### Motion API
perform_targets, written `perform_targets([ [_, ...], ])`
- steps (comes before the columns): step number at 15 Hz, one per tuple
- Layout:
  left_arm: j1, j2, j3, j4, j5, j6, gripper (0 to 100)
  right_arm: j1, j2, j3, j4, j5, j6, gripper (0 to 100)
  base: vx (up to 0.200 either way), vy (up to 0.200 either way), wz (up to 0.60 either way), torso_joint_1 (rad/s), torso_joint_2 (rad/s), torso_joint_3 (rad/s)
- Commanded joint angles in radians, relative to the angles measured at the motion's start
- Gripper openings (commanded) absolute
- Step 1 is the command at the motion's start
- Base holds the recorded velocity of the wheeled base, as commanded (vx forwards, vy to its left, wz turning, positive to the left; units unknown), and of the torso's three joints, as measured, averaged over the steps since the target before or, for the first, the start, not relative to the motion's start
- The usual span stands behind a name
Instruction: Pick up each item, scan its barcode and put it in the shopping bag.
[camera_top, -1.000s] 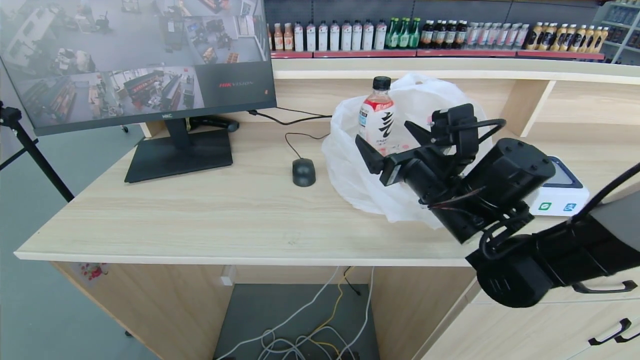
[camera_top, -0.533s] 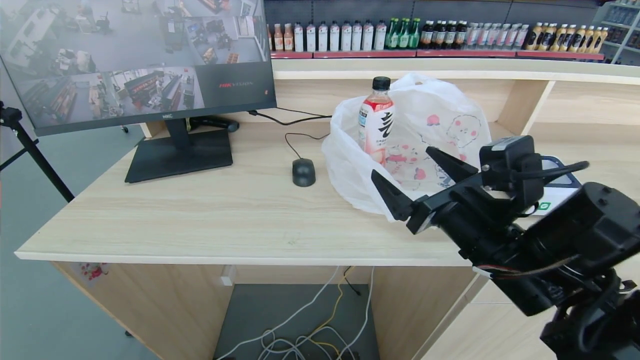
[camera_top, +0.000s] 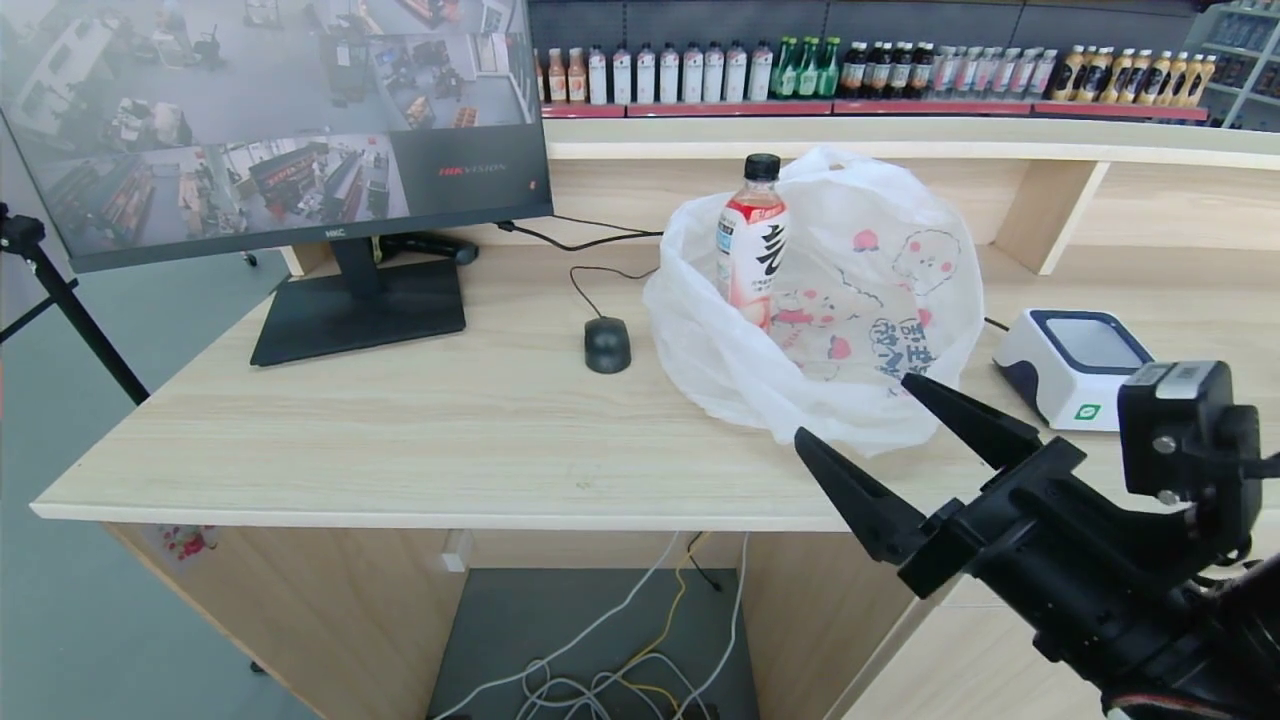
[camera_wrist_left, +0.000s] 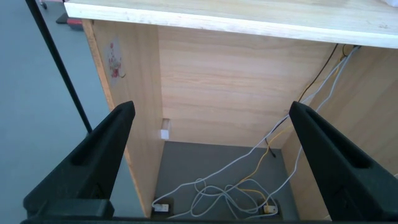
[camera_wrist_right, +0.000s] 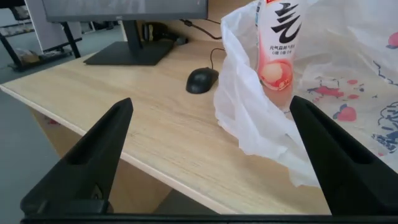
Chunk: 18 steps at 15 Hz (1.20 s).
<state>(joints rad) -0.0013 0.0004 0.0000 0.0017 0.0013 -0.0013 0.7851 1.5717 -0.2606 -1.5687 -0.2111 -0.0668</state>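
the bottle (camera_top: 753, 240) stands upright inside the bag (camera_top: 700, 340), its black cap and shoulders above the rim. the bag sits open toward the back right of the worktop (camera_top: 400, 430), and the scanner (camera_top: 1070, 365) is just beside it, nearer the right edge, with its window facing up.

the right gripper (camera_top: 852, 407) hangs over the front edge of the worktop near the right corner, on the near side of the bag. its fingers are spread wide with nothing between them, and they touch neither the bag nor the bottle. the left gripper (camera_wrist_left: 211, 107) is low, below the front edge, facing the space under the worktop where cables (camera_wrist_left: 230, 186) lie on the floor. it is spread wide too and holds nothing.

a mouse (camera_top: 607, 344) lies beside the bag toward the middle, and a monitor (camera_top: 270, 110) stands at the back left corner.

as i judge it, the bottle is finished with: it is bagged and let go. whether its barcode was read the pictures cannot say. the bottle is the one item i can make out among the task's things, so the job looks at or near its end, and any further item would have to go past the scanner before joining the bottle in the bag
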Motion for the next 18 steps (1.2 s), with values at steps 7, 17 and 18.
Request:
perform_targets([
  [7, 0.001, 0.000, 0.000, 0.000, 0.000, -0.003, 100, 0.003, -0.087, 0.083, -0.002, 0.002, 0.018, 100, 0.000, -0.086, 0.00, 0.002, 0.00, 0.001],
  [17, 0.001, 0.000, 0.000, 0.001, 0.000, -0.008, 100, -0.053, -0.044, 0.046, -0.002, 0.002, 0.033, 100, 0.000, -0.200, 0.00, 0.004, 0.00, 0.003],
  [18, 0.001, 0.000, 0.000, 0.000, 0.000, -0.008, 100, -0.060, -0.035, 0.037, -0.002, 0.002, 0.032, 100, 0.000, -0.200, 0.00, 0.002, 0.00, 0.002],
])
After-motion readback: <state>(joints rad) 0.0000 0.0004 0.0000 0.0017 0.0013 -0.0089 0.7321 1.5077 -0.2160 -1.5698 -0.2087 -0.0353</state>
